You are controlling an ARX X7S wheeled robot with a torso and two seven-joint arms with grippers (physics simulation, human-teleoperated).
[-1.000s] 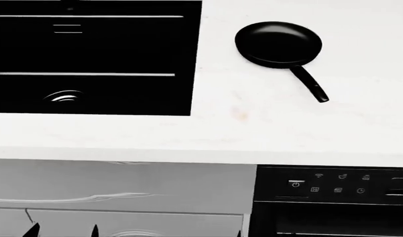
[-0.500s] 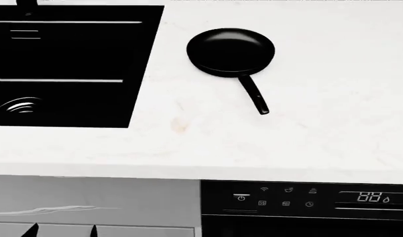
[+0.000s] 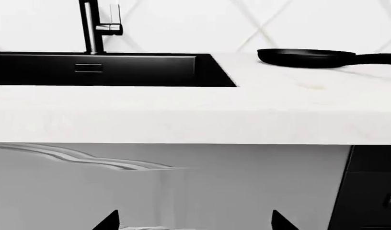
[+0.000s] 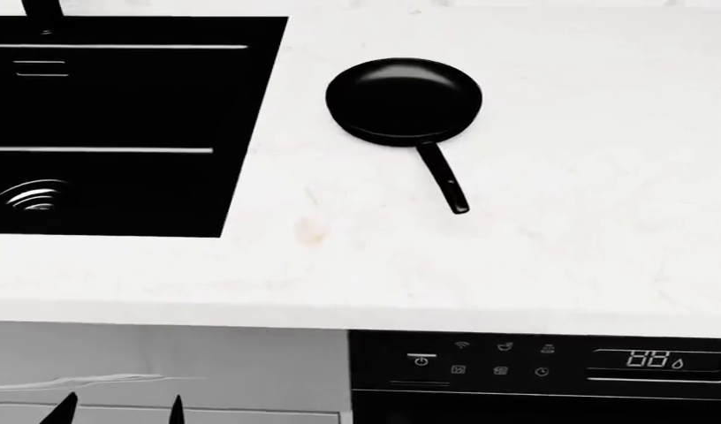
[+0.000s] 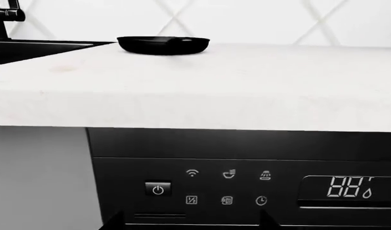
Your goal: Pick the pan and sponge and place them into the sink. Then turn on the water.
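Observation:
The black pan (image 4: 402, 95) lies on the white counter right of the sink (image 4: 125, 97), its handle (image 4: 443, 185) pointing toward the front edge. It also shows as the pan (image 3: 304, 57) and the pan (image 5: 162, 44) in the wrist views. The sponge is out of view. No water runs from the faucet (image 3: 90, 26). My left gripper (image 3: 195, 223) hangs open and empty in front of the counter and the grey cabinet; its tips show as the left gripper (image 4: 117, 413) in the head view. My right gripper (image 5: 190, 223) is open and empty in front of the black appliance panel.
The counter's front edge (image 4: 360, 309) lies ahead of both grippers. A black appliance panel (image 4: 537, 362) with lit icons and a display sits under the counter on the right, a grey cabinet front (image 3: 182, 187) on the left. A tiled wall (image 5: 247, 19) stands behind the counter.
The head view has swung right, so sink and pan have slid leftward in it over the second, then slightly down. Pan itself has not moved on the counter.

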